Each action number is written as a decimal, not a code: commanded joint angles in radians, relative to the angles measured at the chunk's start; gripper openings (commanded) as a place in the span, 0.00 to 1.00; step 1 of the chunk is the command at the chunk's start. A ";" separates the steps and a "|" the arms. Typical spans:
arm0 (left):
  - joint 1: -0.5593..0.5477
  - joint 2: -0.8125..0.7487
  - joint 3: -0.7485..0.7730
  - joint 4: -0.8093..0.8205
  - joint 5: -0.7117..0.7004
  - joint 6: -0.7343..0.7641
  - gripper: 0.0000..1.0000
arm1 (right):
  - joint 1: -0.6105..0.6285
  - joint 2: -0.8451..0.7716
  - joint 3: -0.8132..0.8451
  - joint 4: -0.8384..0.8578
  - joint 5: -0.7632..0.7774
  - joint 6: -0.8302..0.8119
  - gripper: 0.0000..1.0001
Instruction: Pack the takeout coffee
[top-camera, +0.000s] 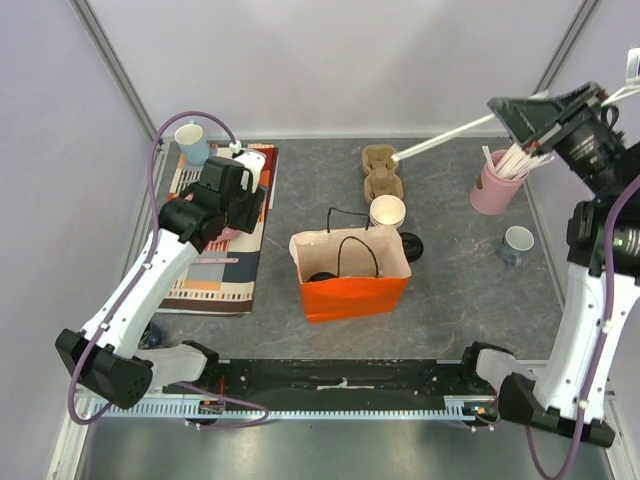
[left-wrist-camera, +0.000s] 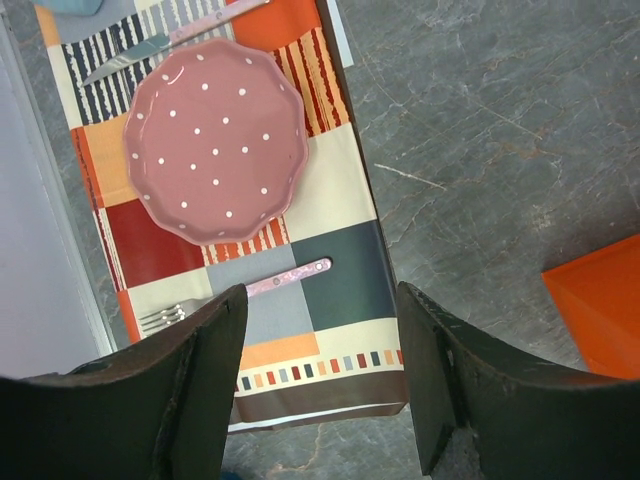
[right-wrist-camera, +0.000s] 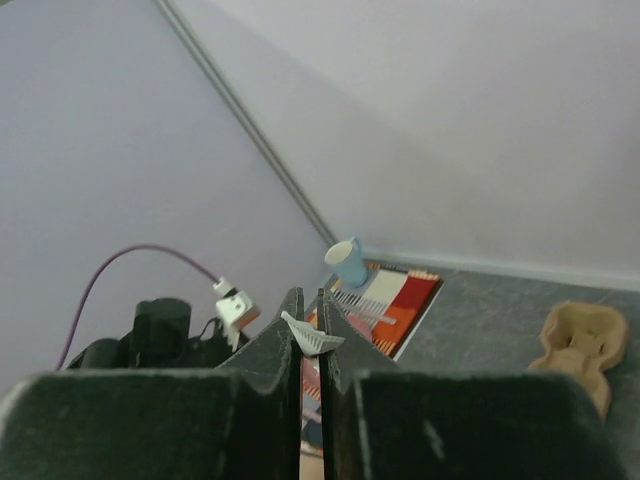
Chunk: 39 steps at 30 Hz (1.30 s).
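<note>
Top external is showing me a grey table, lilac walls, and the takeout coffee sitting in the orange bag. The left gripper is hovering, jaws spread, over the placemat. The right gripper is hanging high, pinching a white straw.

Pale lavender wall panels, joined at the corners by slanting grey metal struts, enclose a grey marbled tabletop under soft, even light.

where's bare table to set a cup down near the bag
Bare tabletop between placemat and orange bag, and right of the bag up to the small mug. Crowded just behind the bag: paper cup stack, cup carrier.
</note>
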 joint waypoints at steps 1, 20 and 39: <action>0.004 0.013 0.050 0.006 0.010 0.045 0.68 | 0.012 -0.112 -0.064 -0.175 -0.090 -0.008 0.00; 0.004 0.002 0.043 0.011 -0.007 0.062 0.68 | 0.047 -0.275 -0.391 -0.453 0.015 -0.342 0.00; 0.004 -0.004 0.024 0.017 -0.025 0.069 0.68 | 0.331 -0.167 -0.328 -0.445 0.108 -0.400 0.45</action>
